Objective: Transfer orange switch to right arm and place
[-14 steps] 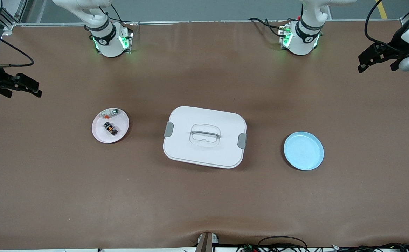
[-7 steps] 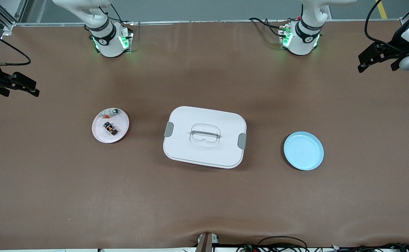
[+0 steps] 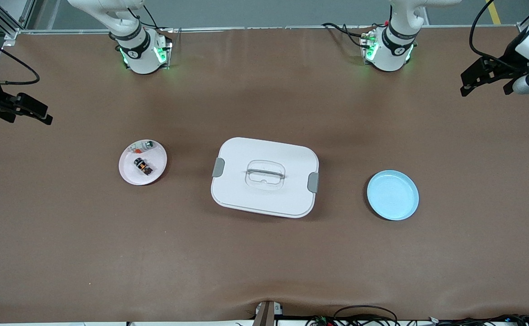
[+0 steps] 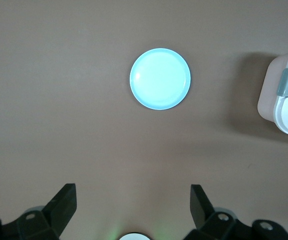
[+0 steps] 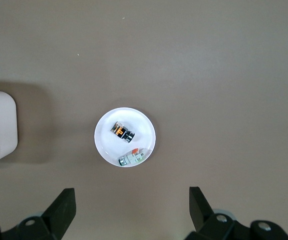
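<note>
Switch-wise, the tiny black block with an orange patch (image 5: 122, 132) lies on the small white plate (image 5: 106, 150) almost straight below the released right claw (image 5: 128, 212), while the equally released left claw (image 4: 133, 212) hangs well apart over the light blue plate (image 4: 160, 78).

Even, bright overhead light, no strong glare. Brown table (image 3: 264, 253) shows soft broad darker patches, faint shadow bands near the robot bases. White box (image 3: 264, 176) casts a short soft shadow on its edge nearer the camera; in the wrist views that shadow spreads wider beside it. Blue plate (image 4: 160, 78) slightly overexposed, washed pale in the left wrist view. Front view sharp; wrist views a bit softer, with mildly darker corners.
</note>
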`<act>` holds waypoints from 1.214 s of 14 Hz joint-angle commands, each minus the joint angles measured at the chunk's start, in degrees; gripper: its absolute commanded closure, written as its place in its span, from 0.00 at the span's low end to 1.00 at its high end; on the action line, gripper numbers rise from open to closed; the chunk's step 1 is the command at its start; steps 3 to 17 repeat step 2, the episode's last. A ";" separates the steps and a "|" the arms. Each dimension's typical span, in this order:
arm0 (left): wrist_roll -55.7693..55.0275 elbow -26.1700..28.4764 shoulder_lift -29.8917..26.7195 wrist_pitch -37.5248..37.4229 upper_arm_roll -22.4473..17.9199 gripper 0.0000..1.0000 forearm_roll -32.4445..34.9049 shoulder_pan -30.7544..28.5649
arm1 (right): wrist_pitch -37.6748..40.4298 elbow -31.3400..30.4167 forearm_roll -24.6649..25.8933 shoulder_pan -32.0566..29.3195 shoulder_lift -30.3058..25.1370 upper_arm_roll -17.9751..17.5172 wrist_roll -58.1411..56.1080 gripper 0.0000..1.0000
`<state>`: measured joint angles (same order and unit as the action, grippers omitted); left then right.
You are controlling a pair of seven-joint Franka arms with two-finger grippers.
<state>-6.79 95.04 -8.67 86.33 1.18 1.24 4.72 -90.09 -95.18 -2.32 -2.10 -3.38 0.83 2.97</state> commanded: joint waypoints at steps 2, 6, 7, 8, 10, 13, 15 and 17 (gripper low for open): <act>0.38 -1.70 0.76 -1.95 -0.04 0.00 -0.80 -0.15 | 1.67 0.61 -1.55 -0.89 -1.27 -0.39 1.16 0.00; 0.38 -1.70 0.76 -1.95 -0.04 0.00 -0.80 -0.15 | 1.67 0.61 -1.55 -0.89 -1.27 -0.39 1.16 0.00; 0.38 -1.70 0.76 -1.95 -0.04 0.00 -0.80 -0.15 | 1.67 0.61 -1.55 -0.89 -1.27 -0.39 1.16 0.00; 0.38 -1.70 0.76 -1.95 -0.04 0.00 -0.80 -0.15 | 1.67 0.61 -1.55 -0.89 -1.27 -0.39 1.16 0.00; 0.38 -1.70 0.76 -1.95 -0.04 0.00 -0.80 -0.15 | 1.67 0.61 -1.55 -0.89 -1.27 -0.39 1.16 0.00; 0.38 -1.70 0.76 -1.95 -0.04 0.00 -0.80 -0.15 | 1.67 0.61 -1.55 -0.89 -1.27 -0.39 1.16 0.00; 0.38 -1.70 0.76 -1.95 -0.04 0.00 -0.80 -0.15 | 1.67 0.61 -1.55 -0.89 -1.27 -0.39 1.16 0.00; 0.38 -1.70 0.76 -1.95 -0.04 0.00 -0.80 -0.15 | 1.67 0.61 -1.55 -0.89 -1.27 -0.39 1.16 0.00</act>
